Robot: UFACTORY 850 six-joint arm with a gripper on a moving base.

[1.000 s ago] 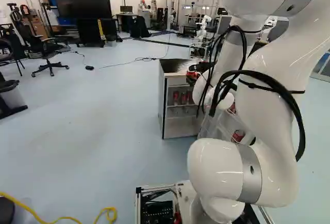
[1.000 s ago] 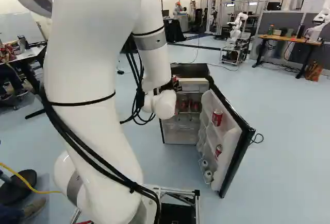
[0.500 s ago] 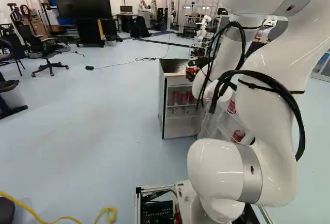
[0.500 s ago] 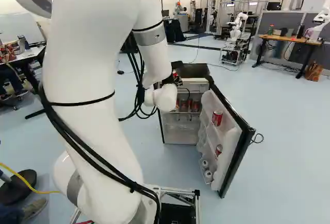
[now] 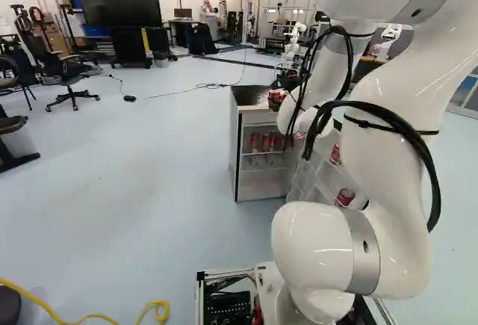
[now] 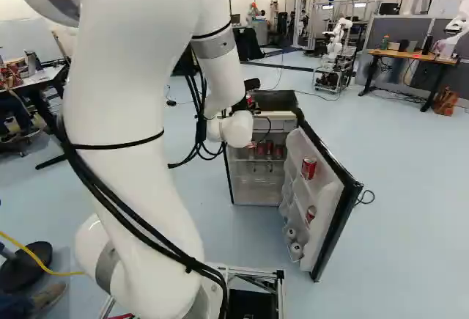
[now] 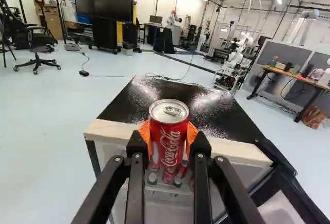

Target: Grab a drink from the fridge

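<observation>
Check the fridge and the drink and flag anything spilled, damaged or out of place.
Nothing looks spilled or damaged. The fridge door stands wide open, which would be odd on its own but fits fetching a drink. The red can is held upright in the pincer, with no dent visible.

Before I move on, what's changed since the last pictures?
The wrist has risen a little in the right base view; the gripper, shut on a can, moved with it. I can't tell when it took hold. Fridge, open door and base stayed put.
</observation>
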